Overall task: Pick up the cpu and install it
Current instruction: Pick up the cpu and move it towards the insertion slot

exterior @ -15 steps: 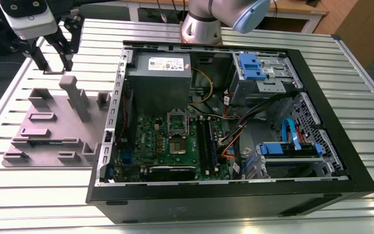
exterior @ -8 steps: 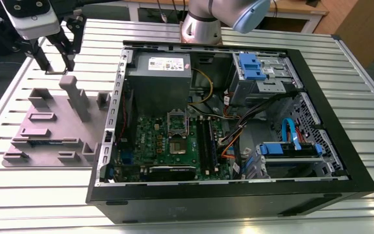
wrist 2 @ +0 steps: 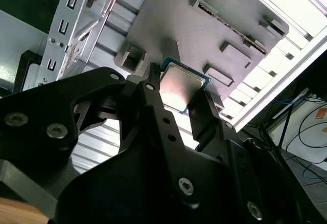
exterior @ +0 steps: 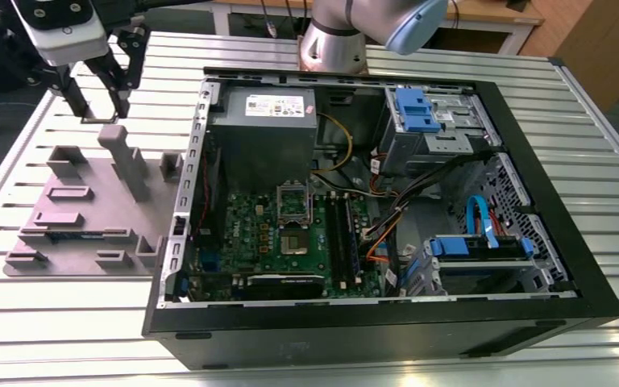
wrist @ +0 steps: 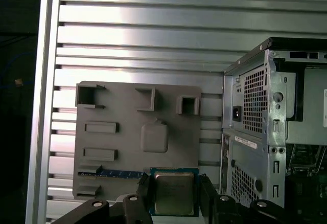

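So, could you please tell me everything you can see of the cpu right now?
The cpu is a small, flat, square chip with a pale silvery metal top and a thin blue-green rim. It looks whole and clean. The black fingers grip it by two opposite edges, and nothing else seems to touch it. In both wrist views the grey holder tray lies behind it, with the open computer case alongside.

The cpu (wrist: 173, 192): flat, square, pale metal top, teal rim; clamped at two opposite edges in the gripper (wrist: 173, 203), above the grey plate (wrist: 127, 132).
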Action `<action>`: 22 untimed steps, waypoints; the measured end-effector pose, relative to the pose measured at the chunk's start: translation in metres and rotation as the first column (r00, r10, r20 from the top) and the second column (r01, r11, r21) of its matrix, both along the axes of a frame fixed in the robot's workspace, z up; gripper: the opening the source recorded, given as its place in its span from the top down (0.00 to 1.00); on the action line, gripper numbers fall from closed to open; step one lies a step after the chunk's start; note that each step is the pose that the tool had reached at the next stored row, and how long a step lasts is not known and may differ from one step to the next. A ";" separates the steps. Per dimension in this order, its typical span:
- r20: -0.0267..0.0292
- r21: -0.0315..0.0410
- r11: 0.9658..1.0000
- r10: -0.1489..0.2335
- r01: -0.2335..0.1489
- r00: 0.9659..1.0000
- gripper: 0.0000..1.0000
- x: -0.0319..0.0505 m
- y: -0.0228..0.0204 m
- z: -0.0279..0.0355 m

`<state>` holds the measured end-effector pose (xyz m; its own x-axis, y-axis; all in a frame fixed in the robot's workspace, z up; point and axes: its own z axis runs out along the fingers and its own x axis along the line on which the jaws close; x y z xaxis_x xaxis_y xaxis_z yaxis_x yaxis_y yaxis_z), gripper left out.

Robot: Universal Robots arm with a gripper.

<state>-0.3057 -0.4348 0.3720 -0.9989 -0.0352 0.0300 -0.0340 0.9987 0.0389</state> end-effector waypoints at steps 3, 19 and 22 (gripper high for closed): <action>0.000 0.000 1.000 0.000 0.000 1.000 0.53 0.0047 -0.0001 0.0000; 0.000 0.000 1.000 0.000 0.000 1.000 0.53 0.0384 -0.0023 -0.0001; 0.000 0.000 1.000 0.000 0.000 1.000 0.53 0.0441 -0.0025 -0.0002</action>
